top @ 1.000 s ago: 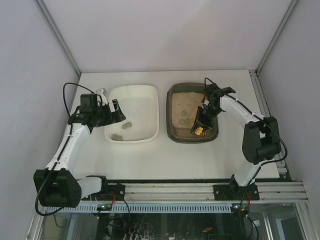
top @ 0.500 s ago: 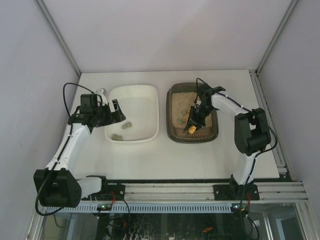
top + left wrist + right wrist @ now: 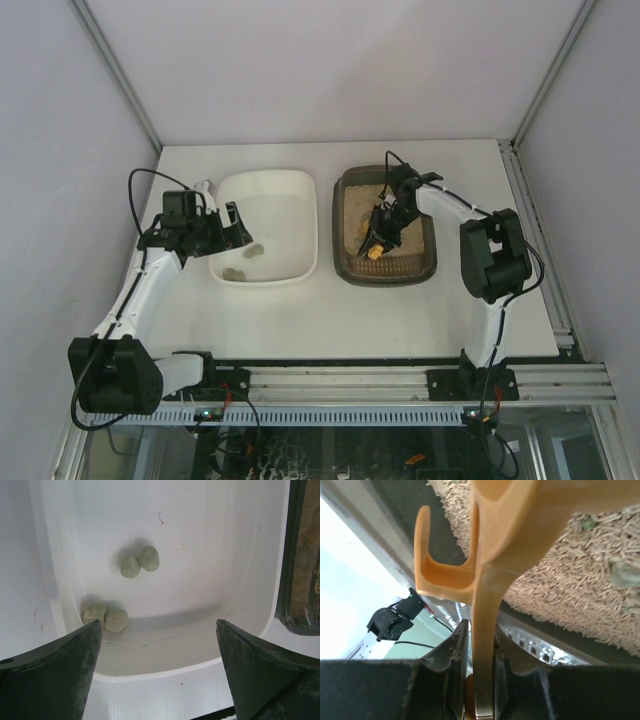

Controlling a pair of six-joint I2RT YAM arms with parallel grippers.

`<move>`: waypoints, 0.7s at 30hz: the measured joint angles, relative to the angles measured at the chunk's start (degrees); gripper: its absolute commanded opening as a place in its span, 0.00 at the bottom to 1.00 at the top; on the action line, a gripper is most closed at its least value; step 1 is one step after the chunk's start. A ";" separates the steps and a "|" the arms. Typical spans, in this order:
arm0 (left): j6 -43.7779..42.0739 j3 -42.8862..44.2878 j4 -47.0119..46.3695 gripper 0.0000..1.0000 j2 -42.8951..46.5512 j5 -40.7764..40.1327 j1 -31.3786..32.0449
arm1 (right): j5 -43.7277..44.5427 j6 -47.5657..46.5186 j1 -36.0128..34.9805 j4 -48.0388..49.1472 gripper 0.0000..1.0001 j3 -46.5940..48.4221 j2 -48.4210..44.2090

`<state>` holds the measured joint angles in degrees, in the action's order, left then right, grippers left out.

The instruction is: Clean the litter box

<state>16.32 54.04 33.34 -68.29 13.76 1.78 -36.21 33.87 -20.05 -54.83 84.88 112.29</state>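
Observation:
The litter box [image 3: 386,279] is a dark tray of beige litter [image 3: 362,203] at centre right. My right gripper [image 3: 386,224] hangs over its middle, shut on the handle of an orange scoop [image 3: 375,251]. The right wrist view shows the scoop handle [image 3: 485,625] pinched between the jaws of the right gripper [image 3: 482,647], above pellet litter [image 3: 555,585], with a greenish clump [image 3: 624,573] at the right. My left gripper [image 3: 232,222] stands open at the white tub's left rim. In the left wrist view the left gripper [image 3: 157,645] holds nothing.
The white tub [image 3: 290,195] sits left of the litter box and holds several greenish clumps [image 3: 140,562] [image 3: 106,618]. The litter box's dark rim [image 3: 287,580] lies close beside the tub. Grey walls enclose the table on three sides.
My right gripper has carried the scoop leftward and a little farther back over the litter, from the near right part toward the middle. The left arm has stayed still.

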 measured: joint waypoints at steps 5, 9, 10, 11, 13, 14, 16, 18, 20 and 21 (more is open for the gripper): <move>0.02 -0.61 -0.15 1.00 -0.07 0.22 0.00 | -3.45 0.24 1.77 9.70 0.00 -9.29 -4.17; 0.04 -0.87 -0.31 1.00 -0.20 0.46 0.00 | -6.27 1.46 3.15 17.00 0.00 -19.96 -12.07; 0.04 -0.87 -0.37 1.00 -0.24 0.46 0.00 | -6.80 1.81 3.28 18.29 0.00 -21.88 -13.57; 0.04 -0.90 -0.48 1.00 -0.24 0.46 0.00 | -7.43 2.16 3.43 19.69 0.00 -23.63 -14.91; 0.04 -1.03 -0.83 1.00 -0.24 0.44 0.00 | -8.22 2.75 3.48 22.36 0.00 -26.01 -16.70; 0.04 -1.14 -1.01 1.00 -0.24 0.42 0.00 | -8.70 3.06 3.50 23.85 0.00 -27.12 -17.55; 0.02 -1.49 -1.16 1.00 -0.24 0.42 0.00 | -9.57 3.78 3.54 26.91 0.00 -29.38 -19.23; 0.02 -1.66 -1.11 1.00 -0.24 0.39 0.00 | -10.34 4.70 3.80 29.75 0.00 -31.67 -21.07; 0.00 -1.68 -1.16 1.00 -0.22 0.39 0.00 | -11.06 5.57 4.17 32.57 0.00 -33.83 -22.82; -0.02 -1.68 -1.14 1.00 -0.22 0.37 0.00 | -11.58 6.14 4.42 34.45 0.00 -35.17 -23.74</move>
<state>16.29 52.36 32.21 -68.51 14.13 1.78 -47.79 40.01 -15.64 -20.38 49.71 88.55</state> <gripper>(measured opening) 0.996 0.186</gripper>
